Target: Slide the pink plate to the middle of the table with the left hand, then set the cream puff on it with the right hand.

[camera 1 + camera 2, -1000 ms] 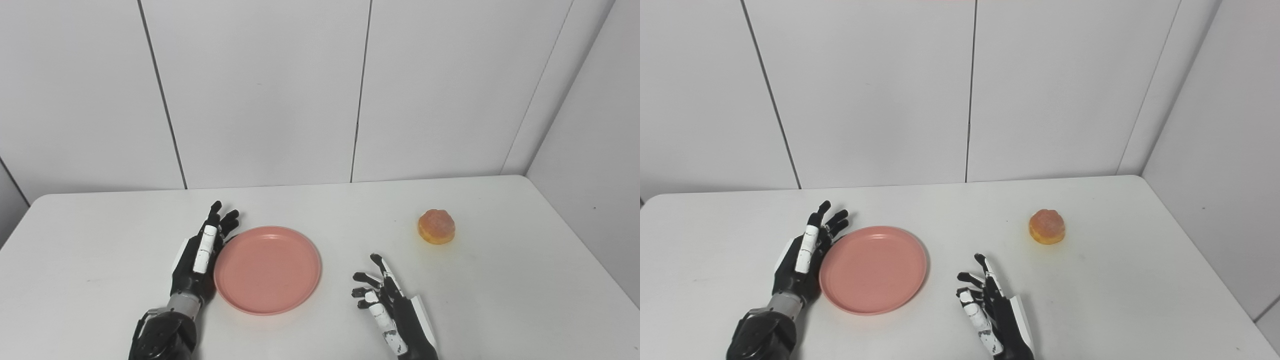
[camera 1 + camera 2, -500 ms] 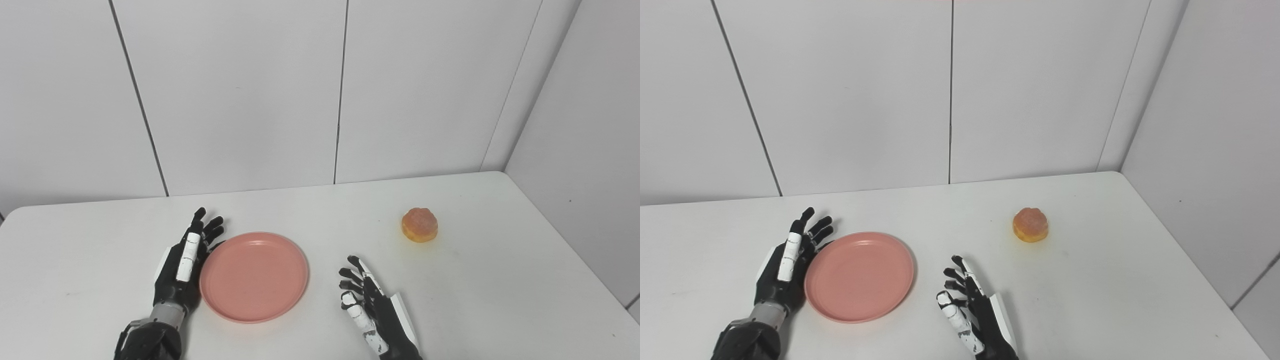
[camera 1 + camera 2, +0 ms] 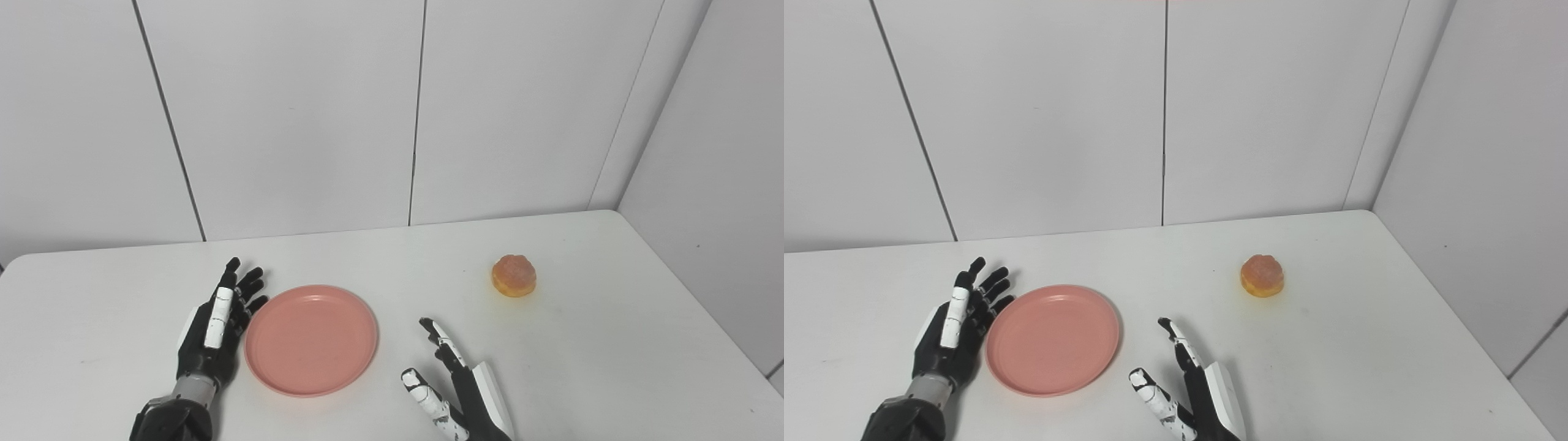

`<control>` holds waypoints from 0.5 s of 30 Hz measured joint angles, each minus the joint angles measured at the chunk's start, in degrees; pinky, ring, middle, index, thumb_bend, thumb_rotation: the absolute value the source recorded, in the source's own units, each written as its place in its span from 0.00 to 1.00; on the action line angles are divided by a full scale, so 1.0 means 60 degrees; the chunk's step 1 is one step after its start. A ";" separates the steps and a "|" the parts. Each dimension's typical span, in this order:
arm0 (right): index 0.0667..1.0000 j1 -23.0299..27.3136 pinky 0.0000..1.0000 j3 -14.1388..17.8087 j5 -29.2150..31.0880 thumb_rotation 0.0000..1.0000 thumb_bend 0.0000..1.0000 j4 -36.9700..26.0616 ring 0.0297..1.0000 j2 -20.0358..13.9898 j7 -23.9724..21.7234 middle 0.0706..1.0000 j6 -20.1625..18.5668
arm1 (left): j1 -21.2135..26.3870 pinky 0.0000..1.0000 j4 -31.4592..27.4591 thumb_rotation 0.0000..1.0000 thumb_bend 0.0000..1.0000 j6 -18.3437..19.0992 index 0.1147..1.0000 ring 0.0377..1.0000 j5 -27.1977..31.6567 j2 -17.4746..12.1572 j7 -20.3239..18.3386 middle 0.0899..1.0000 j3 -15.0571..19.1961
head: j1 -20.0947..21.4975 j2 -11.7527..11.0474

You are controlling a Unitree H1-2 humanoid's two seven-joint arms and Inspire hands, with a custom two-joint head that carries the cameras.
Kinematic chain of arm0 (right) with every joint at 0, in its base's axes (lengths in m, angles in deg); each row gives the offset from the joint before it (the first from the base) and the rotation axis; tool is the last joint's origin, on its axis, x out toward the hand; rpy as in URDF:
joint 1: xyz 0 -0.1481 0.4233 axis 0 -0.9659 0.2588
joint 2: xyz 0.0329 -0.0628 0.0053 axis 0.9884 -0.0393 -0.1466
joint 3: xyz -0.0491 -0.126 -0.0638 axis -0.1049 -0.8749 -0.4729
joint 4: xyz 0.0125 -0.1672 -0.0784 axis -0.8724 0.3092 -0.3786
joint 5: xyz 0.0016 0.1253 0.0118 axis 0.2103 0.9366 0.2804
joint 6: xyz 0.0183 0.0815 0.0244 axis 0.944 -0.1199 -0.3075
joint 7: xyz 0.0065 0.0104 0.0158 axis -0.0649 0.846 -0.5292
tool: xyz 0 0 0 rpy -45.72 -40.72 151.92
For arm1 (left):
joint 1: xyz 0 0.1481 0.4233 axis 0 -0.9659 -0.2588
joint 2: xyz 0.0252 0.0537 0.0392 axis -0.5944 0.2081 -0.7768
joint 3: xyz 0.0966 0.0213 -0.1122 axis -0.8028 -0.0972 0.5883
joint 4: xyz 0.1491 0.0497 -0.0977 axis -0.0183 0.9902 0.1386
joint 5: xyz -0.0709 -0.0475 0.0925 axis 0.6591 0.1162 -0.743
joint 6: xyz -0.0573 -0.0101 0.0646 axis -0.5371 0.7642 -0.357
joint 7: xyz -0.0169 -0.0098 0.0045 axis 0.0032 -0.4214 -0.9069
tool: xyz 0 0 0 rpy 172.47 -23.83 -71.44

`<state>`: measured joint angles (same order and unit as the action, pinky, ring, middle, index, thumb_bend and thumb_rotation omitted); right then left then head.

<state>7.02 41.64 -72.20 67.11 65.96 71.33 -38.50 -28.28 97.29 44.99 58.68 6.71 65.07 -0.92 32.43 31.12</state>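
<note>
plate (image 3: 311, 340) btw hands, ctr-left | puff (image 3: 514, 276) far right, on table (image 3: 612, 343)

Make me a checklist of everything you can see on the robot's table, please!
Surface: white table, bare apart from the two things below.
Job's things: pink plate lies flat, left of the middle, nothing on it; cream puff sits apart, far right.
Clutter: nothing seen.
Hands: left hand open, beside the plate's left rim; right hand open, holding nothing, right of the plate and short of the puff.
Cables: nothing seen.
Surroundings: plain white wall panels behind and to the right.
</note>
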 measured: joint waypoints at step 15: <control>0.91 0.1071 0.80 0.0385 -0.1342 0.30 0.94 -0.2209 0.93 -0.0946 -0.1824 0.96 -0.1904 | 0.0000 0.92 -0.0514 0.85 0.92 0.0942 0.98 0.94 -0.0005 -0.0004 0.0197 0.88 -0.0014 | 0.0118 -0.0191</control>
<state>13.45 43.95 -80.25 53.86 60.28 60.39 -49.93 -28.28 94.21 50.64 58.65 6.69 66.25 -1.00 33.13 29.97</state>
